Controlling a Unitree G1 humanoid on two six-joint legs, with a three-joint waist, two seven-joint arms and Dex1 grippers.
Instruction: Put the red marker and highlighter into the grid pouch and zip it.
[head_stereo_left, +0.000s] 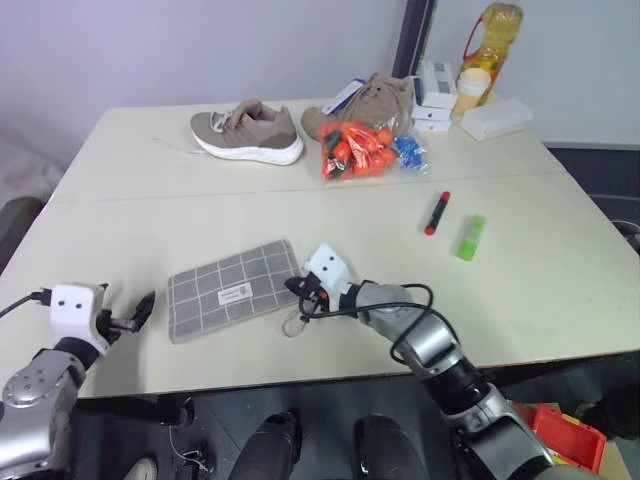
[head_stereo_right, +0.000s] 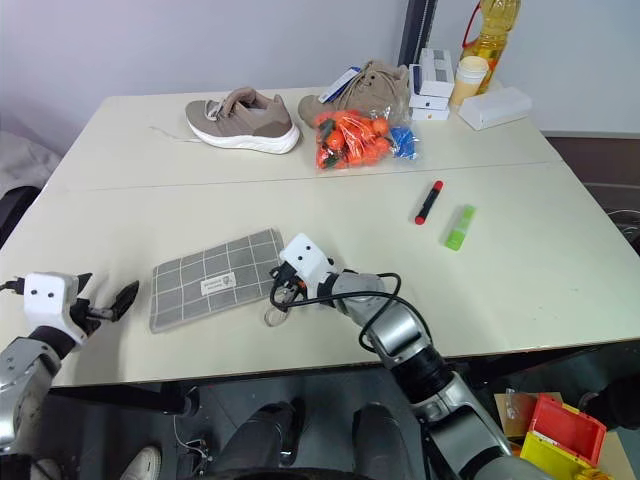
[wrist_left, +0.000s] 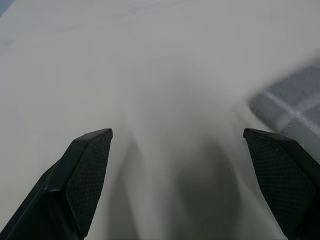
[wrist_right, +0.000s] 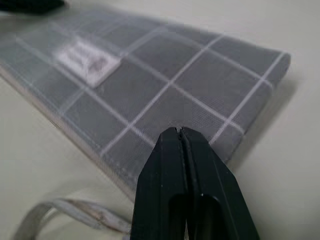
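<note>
Nearest, the right gripper (head_stereo_left: 300, 291) hung pressed together at the pouch's (head_stereo_left: 233, 289) three o'clock corner, beside the cord loop (head_stereo_left: 294, 323), probably hunting the zipper pull. At nine o'clock of the pouch the left gripper (head_stereo_left: 133, 316) stood spread, likely to brace it. Farther, toward two o'clock, lay the marker (head_stereo_left: 437, 213) and highlighter (head_stereo_left: 471, 237), untouched.

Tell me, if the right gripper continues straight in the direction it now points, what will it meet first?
Most likely the grid pouch. The right gripper is shut and points at the pouch's near corner, just ahead; whether it already touches the fabric is unclear.
</note>
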